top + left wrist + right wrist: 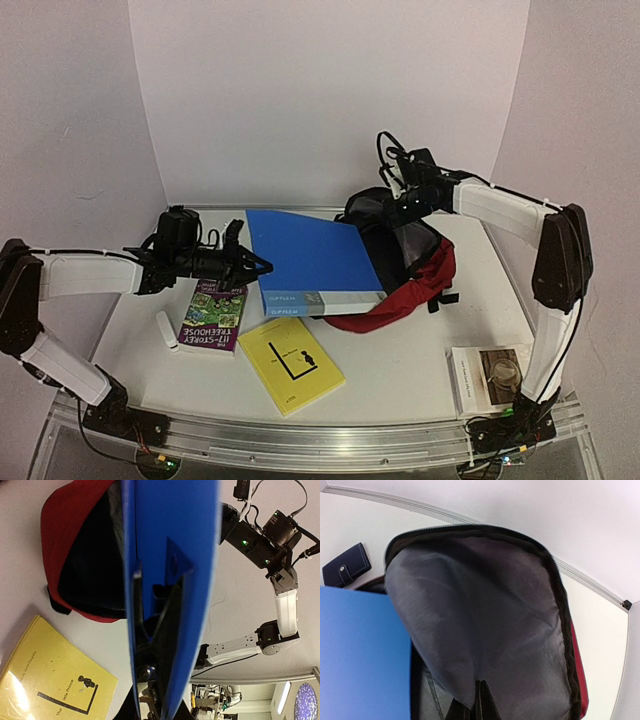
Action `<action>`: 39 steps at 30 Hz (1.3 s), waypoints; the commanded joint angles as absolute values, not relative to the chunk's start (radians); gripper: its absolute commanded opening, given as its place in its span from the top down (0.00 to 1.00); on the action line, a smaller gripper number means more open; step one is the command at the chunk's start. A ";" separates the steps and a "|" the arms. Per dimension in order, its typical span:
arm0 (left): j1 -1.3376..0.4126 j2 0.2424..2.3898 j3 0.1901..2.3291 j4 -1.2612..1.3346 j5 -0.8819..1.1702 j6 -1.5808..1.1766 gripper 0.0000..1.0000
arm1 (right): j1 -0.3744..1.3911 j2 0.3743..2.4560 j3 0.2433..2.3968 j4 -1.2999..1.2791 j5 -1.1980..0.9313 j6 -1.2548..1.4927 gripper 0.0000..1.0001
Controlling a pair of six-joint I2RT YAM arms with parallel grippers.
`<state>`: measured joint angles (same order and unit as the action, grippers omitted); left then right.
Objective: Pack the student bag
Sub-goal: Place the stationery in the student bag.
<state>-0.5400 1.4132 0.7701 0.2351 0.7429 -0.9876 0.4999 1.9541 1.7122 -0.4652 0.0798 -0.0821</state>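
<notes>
In the top external view, the student bag [425,285] is seen slumped just right of the table's centre, its mouth turned towards the left. Its upper flap is pinched by the right gripper [397,212] and lifted, evidently so that the opening is held wide. A blue folder [310,255] is gripped at its left edge by the left gripper [250,266] and held nearly flat, its far end at the bag's mouth, apparently so that it can be slid in. A purple book [213,318], a yellow book [290,367], a small white stick [167,331] and a pale book [490,372] are left on the table, presumably to be packed later.

In the left wrist view, the blue folder's edge is seen clamped between the closed fingers [169,625], one on either face, with the red bag directly beyond it.

In the right wrist view, the jaws are shut on the blue-grey lining, and the flap is stretched upward like a hood. The blue folder's corner is seen at the lower left, right at the opening; whether it is inside cannot be told. A dark wallet [347,566] lies beside the bag.
</notes>
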 commanded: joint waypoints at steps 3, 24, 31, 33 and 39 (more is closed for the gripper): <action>-0.569 1.469 0.892 0.284 0.820 -0.936 1.00 | 0.504 1.928 1.773 -0.454 0.038 -0.031 1.00; -0.678 1.923 1.003 0.877 0.512 -1.340 1.00 | 0.535 1.902 1.765 -0.503 -0.158 0.141 1.00; -0.689 1.985 1.051 0.872 0.590 -1.350 1.00 | 0.535 1.896 1.771 -0.502 -0.134 0.105 1.00; -0.692 1.976 1.049 0.830 0.613 -1.337 1.00 | 0.535 1.895 1.765 -0.501 -0.144 0.101 1.00; -0.692 2.044 1.150 0.753 0.633 -1.336 1.00 | 0.562 1.881 1.740 -0.502 -0.195 0.105 1.00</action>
<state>-0.6937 2.0005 1.0227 0.7399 0.5919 -1.3223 0.5268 1.9541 1.7168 -0.5280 -0.1388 0.1070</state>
